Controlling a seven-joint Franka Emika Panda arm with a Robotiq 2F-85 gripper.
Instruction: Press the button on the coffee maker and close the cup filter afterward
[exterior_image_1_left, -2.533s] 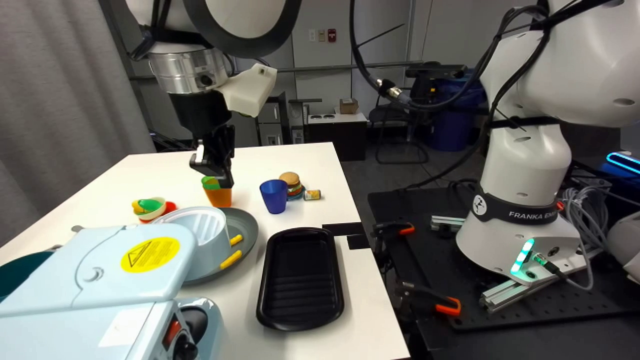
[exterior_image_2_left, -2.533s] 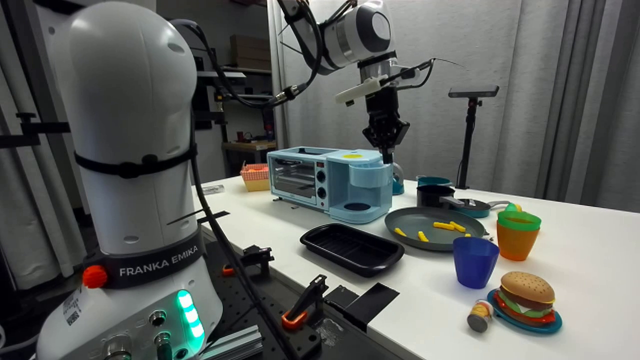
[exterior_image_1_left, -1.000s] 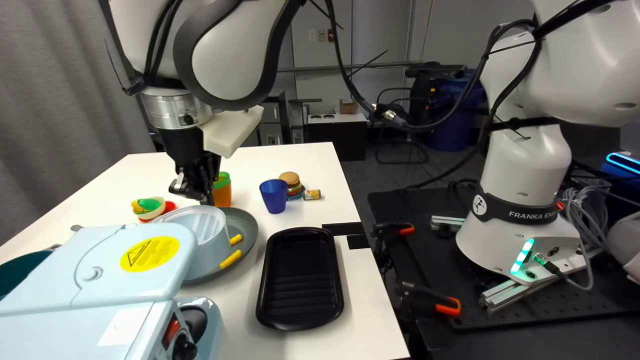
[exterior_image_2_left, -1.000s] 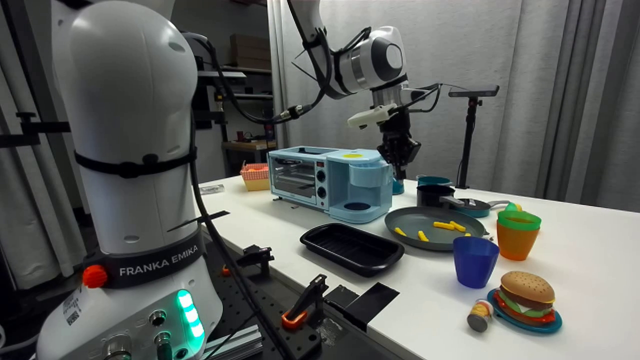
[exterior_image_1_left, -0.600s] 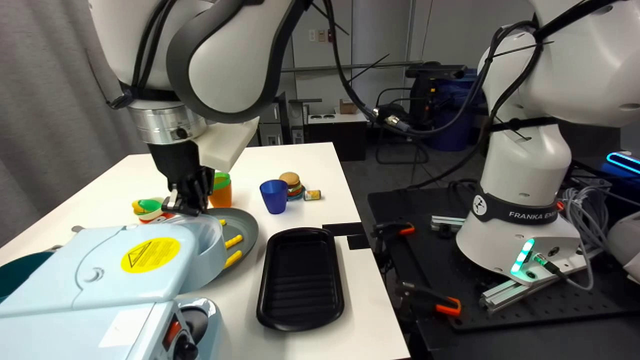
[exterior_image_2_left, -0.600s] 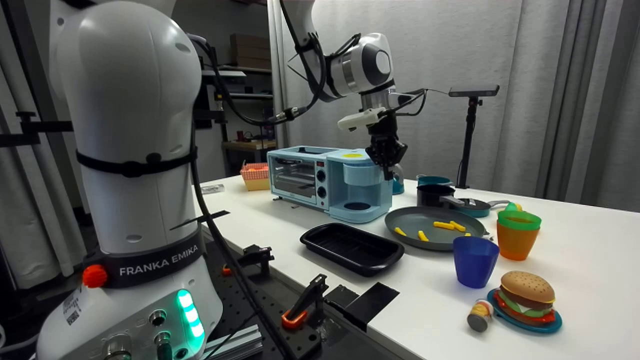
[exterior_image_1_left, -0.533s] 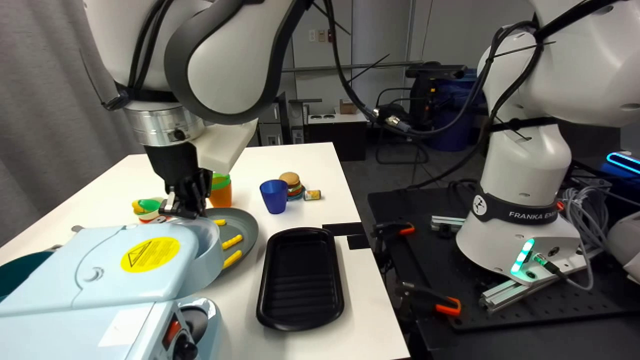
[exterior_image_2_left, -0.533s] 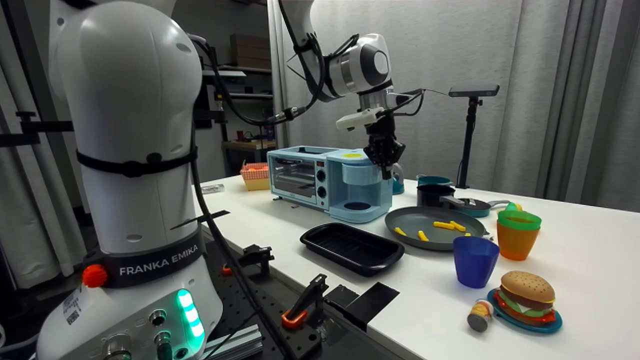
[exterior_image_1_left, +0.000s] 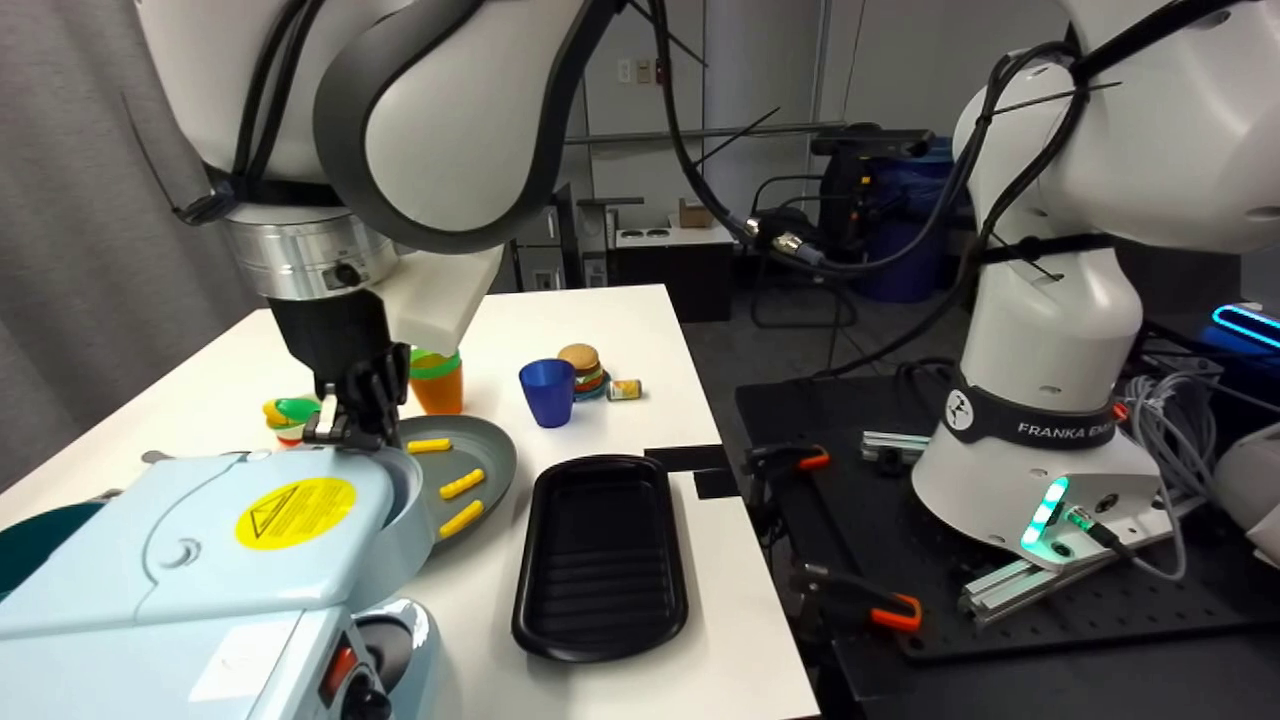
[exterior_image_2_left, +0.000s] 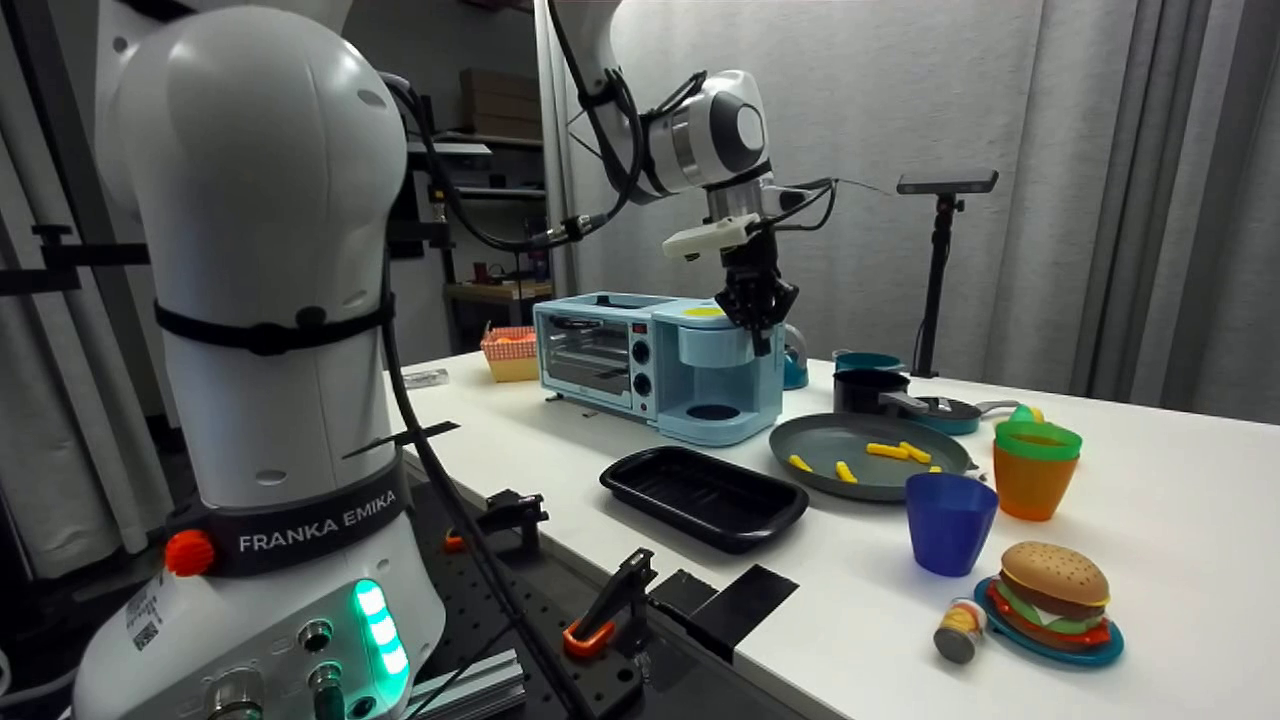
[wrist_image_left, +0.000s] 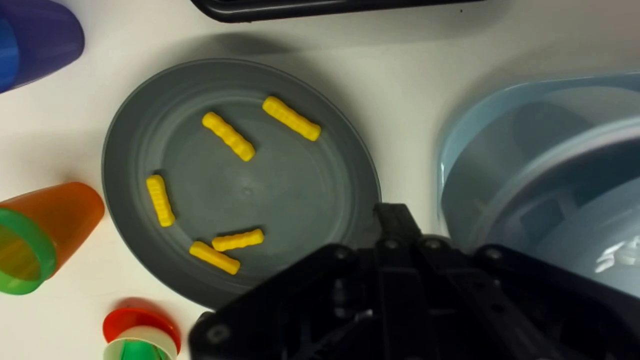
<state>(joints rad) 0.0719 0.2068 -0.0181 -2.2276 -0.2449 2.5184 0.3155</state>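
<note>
One pale blue coffee maker (exterior_image_1_left: 210, 590) nearest in an exterior view, with a yellow warning sticker (exterior_image_1_left: 295, 512) on its rounded top (exterior_image_1_left: 340, 570). Partly out from under this top, the round cup filter (exterior_image_1_left: 403, 550). To the side, a black baking tray (exterior_image_1_left: 600, 560) on the white table (exterior_image_1_left: 735, 610). Just beside the cup filter, pointing downward, the Robotiq gripper (exterior_image_2_left: 762, 346), with fingers (wrist_image_left: 397, 222) pressed fully together and nothing between them; touching or not, impossible to tell. Further on, a grey plate (exterior_image_1_left: 492, 438) with five yellow crinkled fries (wrist_image_left: 228, 136), a blue cup (exterior_image_1_left: 547, 394), an orange-and-green cup (exterior_image_1_left: 440, 391), a can (exterior_image_1_left: 624, 390) and a toy hamburger (exterior_image_1_left: 580, 366).
</note>
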